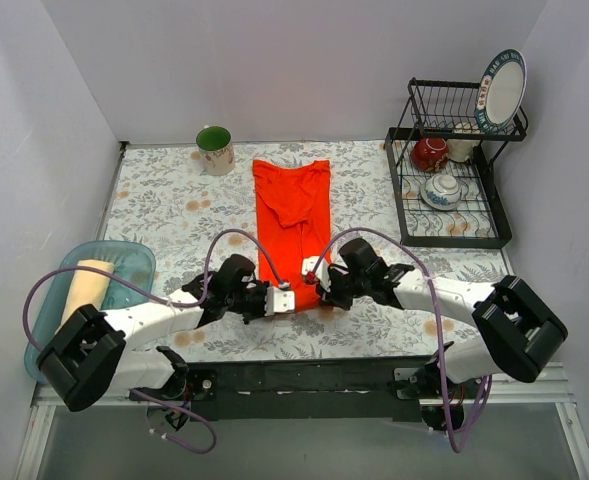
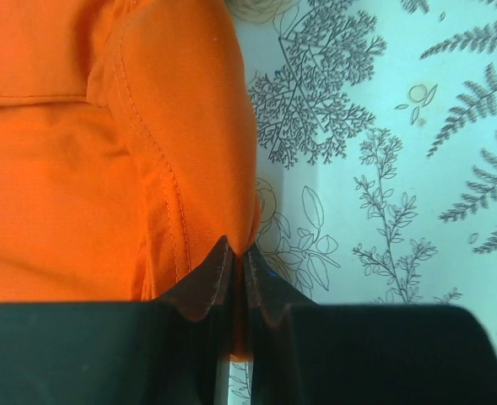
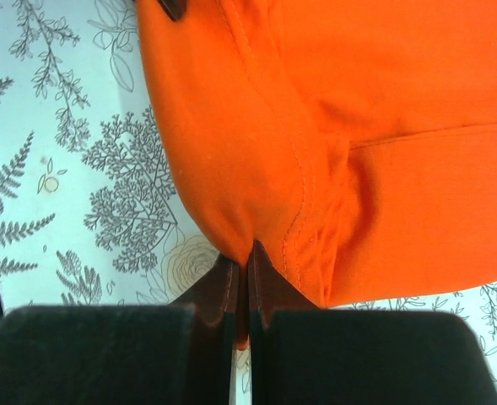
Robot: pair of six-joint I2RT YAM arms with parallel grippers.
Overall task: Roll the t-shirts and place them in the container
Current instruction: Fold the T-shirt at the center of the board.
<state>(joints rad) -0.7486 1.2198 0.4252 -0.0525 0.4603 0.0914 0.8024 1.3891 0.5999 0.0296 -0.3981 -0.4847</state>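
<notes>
1. The orange-red t-shirt [image 1: 292,205] lies folded into a long narrow strip at the table's middle, with its near end by the arms. The cream t-shirt [image 1: 86,287] sits rolled in the teal tray [image 1: 139,262] at the left.
2. The left gripper [image 2: 238,257] and right gripper [image 3: 242,266] each pinch a near corner of the orange hem, jaws closed narrow on the cloth.
3. I judge this to be the start of roll 2. The next move calls for both grippers to turn the hem over and away together, keeping it even.
4. The surface is a fern-printed tablecloth [image 1: 164,215]. A green mug [image 1: 215,150] stands at the far edge and a dish rack [image 1: 454,225] with crockery at the right, inside plain pale walls [image 1: 274,60].
</notes>
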